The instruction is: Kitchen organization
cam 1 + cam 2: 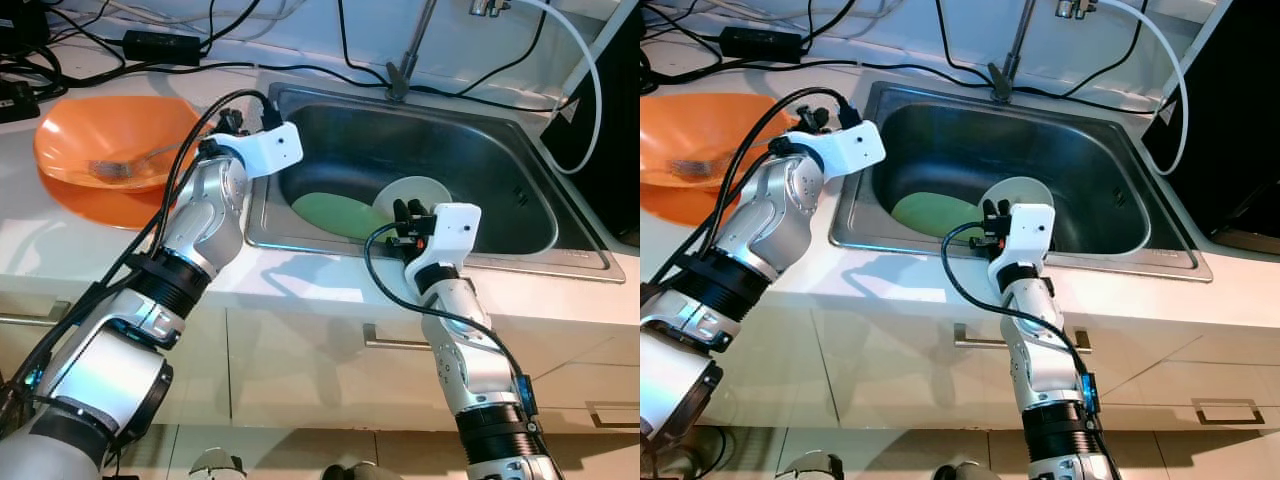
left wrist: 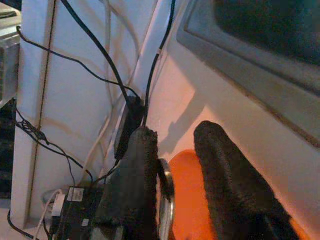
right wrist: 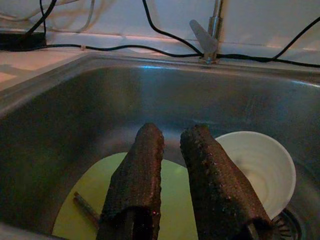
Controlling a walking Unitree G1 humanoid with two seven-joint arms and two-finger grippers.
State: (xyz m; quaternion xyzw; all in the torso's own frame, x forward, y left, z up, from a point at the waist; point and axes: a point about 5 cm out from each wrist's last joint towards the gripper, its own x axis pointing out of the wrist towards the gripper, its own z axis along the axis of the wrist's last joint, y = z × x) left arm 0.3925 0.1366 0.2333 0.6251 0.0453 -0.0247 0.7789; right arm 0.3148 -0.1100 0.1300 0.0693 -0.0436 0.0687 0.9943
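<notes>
A metal fork (image 1: 125, 167) lies in an orange bowl (image 1: 100, 130) on the white counter left of the sink (image 1: 400, 256). My left gripper (image 1: 208, 150) hovers at the bowl's right rim. In the left wrist view its fingers (image 2: 135, 165) stand apart, with the fork's handle (image 2: 166, 186) between them against one finger. My right gripper (image 1: 407, 212) hangs over the sink's front edge, fingers close together and empty, above a green plate (image 3: 90, 185) and a white bowl (image 3: 260, 165). A thin brown stick (image 3: 87, 207) lies on the plate.
A faucet (image 1: 400, 75) stands behind the sink. Black cables and a power adapter (image 1: 160, 45) run along the back of the counter. A black appliance (image 1: 610, 120) and a white hose (image 1: 590, 70) are at the right. Cabinet drawers are below.
</notes>
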